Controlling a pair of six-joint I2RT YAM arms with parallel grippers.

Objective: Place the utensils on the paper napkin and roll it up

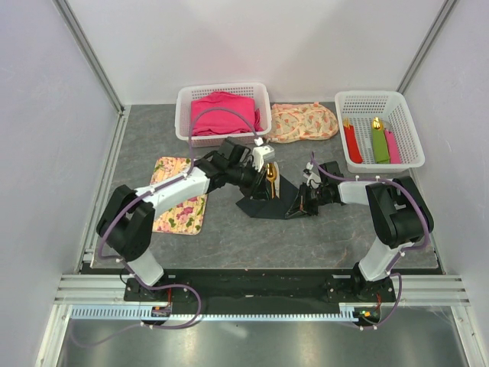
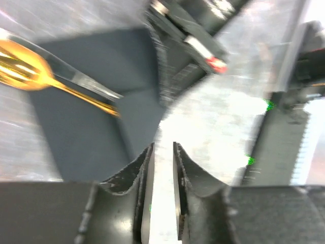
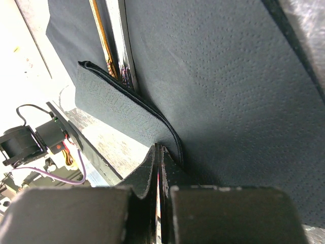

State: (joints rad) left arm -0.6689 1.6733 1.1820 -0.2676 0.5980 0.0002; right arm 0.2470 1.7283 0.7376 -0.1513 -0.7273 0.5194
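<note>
The black paper napkin (image 1: 258, 203) lies mid-table, its front part folded up and over. Gold-headed utensils (image 1: 271, 178) lie on it; a gold fork head (image 2: 20, 71) and slim handles (image 3: 109, 46) show in the wrist views. My left gripper (image 1: 265, 165) hovers at the napkin's left side, toward the front, and its jaws (image 2: 162, 147) stand a narrow gap apart with nothing between them. My right gripper (image 1: 304, 200) is at the napkin's right side, shut (image 3: 158, 147) on the folded napkin edge (image 3: 127, 109), which curls over the handles.
A floral mat (image 1: 179, 195) lies left of the napkin under my left arm. A white basket (image 1: 183, 95) with pink cloth (image 1: 223, 113) stands at the back, a floral cloth (image 1: 304, 122) beside it. A right basket (image 1: 378, 95) holds red, green and pink rolls.
</note>
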